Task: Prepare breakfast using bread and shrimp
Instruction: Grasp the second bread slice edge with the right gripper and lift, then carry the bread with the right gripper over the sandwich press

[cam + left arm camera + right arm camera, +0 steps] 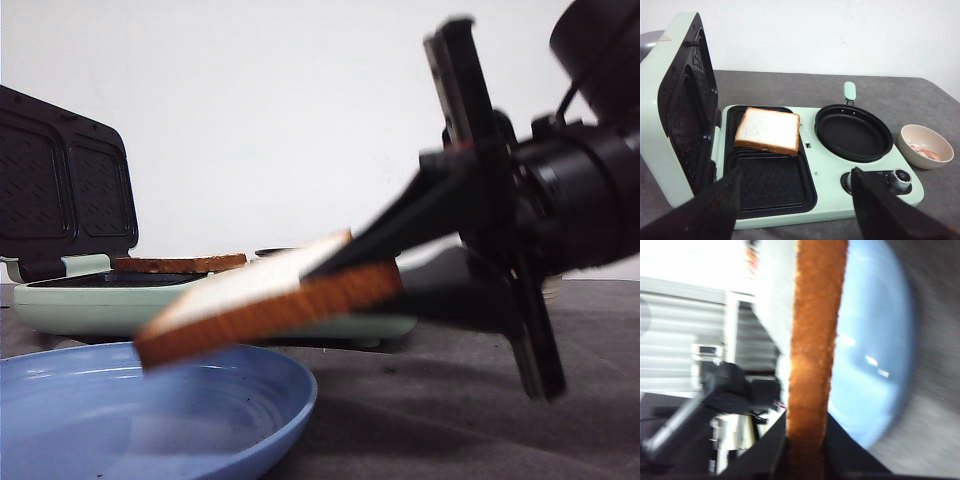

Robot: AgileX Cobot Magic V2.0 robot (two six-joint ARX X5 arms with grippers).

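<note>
Right gripper (385,270) is closed on one edge of a slice of bread (262,300), jaws pinching it top and bottom; the slice is held clear in the air, tilted with its free end lower, above the 1 o'clock part of the blue plate (150,420) in the front view. The right wrist view confirms the grip: the brown crust (812,355) runs edge-on between the jaws with the plate behind it. The plate carries no other food that can be seen. Left gripper (795,210) is open, its two fingers (710,210) set wide apart, holding nothing and hanging before the near edge of the green breakfast maker (825,175). The maker's lid (675,105) stands open at 9 o'clock. A second slice of bread (769,130) already lies on the rear grill plate, slightly askew; the front grill plate (772,182) is bare. The round black pan (854,132) at 3 o'clock of the grill is bare. The shrimp (926,153) are in the beige bowl (925,145) on the worktop (790,87), just beyond the maker at 3 o'clock, apparently untouched. Judgement: the task is at an early-to-middle stage. One slice is placed, the other is lifted but not yet set down; the shrimp have yet to be moved, and the lid is not yet shut
</note>
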